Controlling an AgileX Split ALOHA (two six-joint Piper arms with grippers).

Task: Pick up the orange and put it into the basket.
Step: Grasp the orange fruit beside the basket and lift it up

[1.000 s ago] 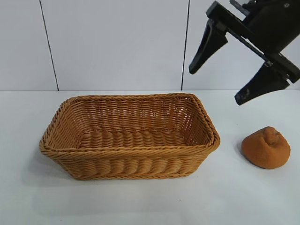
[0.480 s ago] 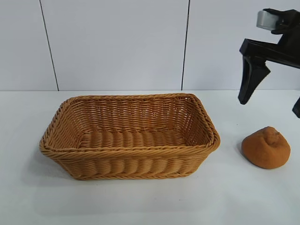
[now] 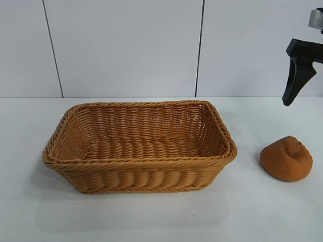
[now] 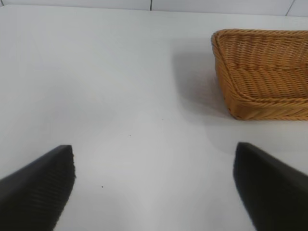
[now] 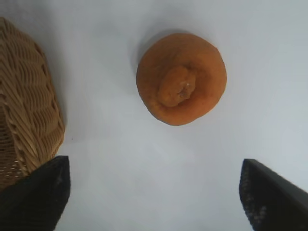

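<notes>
The orange point(image 3: 286, 159), dull brownish with a knob on top, sits on the white table to the right of the basket point(image 3: 136, 160). The woven tan basket holds nothing. My right gripper point(image 5: 153, 162) hangs open well above the orange point(image 5: 181, 78); the fruit shows beyond its spread fingers, not between them. Only one black finger point(image 3: 297, 75) of it shows at the exterior view's right edge. My left gripper point(image 4: 154, 147) is open over bare table, apart from one end of the basket point(image 4: 260, 101), and is outside the exterior view.
A white panelled wall point(image 3: 126, 45) closes the back of the table. Bare white tabletop point(image 3: 151, 217) lies in front of the basket and around the orange. The basket's corner point(image 5: 29, 96) is close beside one right finger in the right wrist view.
The right gripper has swung to the right, from above the gap between basket and orange to mostly outside the exterior view. Orange and basket have not moved.
</notes>
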